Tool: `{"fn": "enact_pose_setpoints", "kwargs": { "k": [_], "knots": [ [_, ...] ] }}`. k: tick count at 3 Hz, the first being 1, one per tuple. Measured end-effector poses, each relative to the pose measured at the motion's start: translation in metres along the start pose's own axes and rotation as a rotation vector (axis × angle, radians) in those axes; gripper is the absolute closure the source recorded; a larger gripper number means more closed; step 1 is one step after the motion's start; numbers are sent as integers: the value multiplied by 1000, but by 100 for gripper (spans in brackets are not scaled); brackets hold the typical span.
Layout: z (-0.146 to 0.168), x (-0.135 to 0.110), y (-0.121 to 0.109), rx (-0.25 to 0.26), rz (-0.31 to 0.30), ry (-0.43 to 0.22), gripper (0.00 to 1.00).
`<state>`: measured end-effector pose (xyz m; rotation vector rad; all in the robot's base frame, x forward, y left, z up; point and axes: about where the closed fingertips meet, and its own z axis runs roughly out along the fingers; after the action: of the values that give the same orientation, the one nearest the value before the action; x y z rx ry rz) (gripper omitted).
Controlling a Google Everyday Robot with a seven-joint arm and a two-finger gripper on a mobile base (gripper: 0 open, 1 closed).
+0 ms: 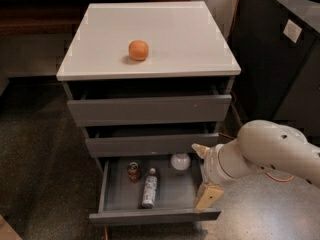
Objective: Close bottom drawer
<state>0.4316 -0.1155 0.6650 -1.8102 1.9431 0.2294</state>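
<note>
The bottom drawer point(155, 217) of the white-topped grey cabinet point(150, 29) is pulled out, its flat dark-grey front facing me. In its tray lie a small can point(133, 170), a clear bottle point(149, 187) and a white round object point(180, 161). My gripper point(198, 176) is at the drawer's right side, over its right edge, with its tan fingers point(208, 196) spread apart and nothing between them. The white arm point(270, 149) reaches in from the right.
An orange point(138, 50) sits on the cabinet top. The top drawer point(150, 110) and middle drawer point(150, 145) stand slightly out. A black cabinet point(280, 59) stands to the right, with an orange cable along the floor. Speckled floor lies all around.
</note>
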Motion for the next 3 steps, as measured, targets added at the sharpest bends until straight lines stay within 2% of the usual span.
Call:
{"fn": "enact_pose_setpoints", "kwargs": {
  "k": [2, 3],
  "knots": [
    [48, 9, -10, 2, -126, -55, 0],
    [86, 21, -14, -24, -158, -83, 0]
  ]
}}
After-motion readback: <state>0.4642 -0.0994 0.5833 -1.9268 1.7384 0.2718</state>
